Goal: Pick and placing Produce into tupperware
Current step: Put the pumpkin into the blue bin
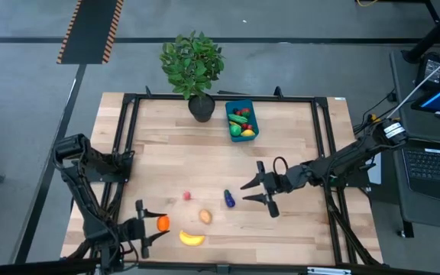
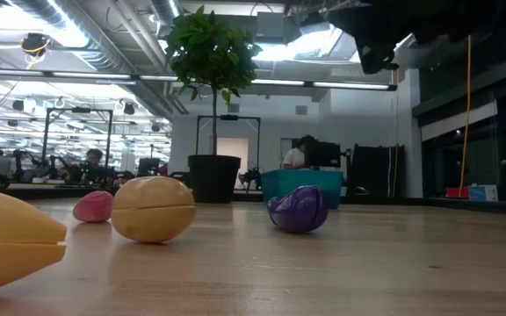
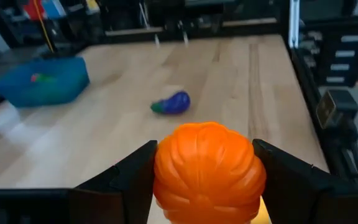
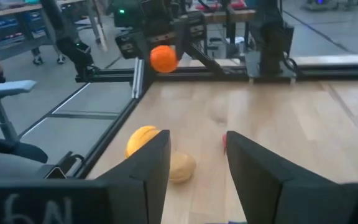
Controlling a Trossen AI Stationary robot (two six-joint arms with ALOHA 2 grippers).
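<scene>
My left end effector grips the orange between its fingers, lifted off the desk at its near left corner. Just to its right on the desk lie the banana and the potato, with the pink berry a little farther off. The eggplant lies ahead of the left end effector, between it and my right one. My right end effector hangs over the desk with its fingers apart and nothing between them, the eggplant just to its left. The tupperware sits well beyond both, at the far edge beside the plant, with several pieces of produce in it.
</scene>
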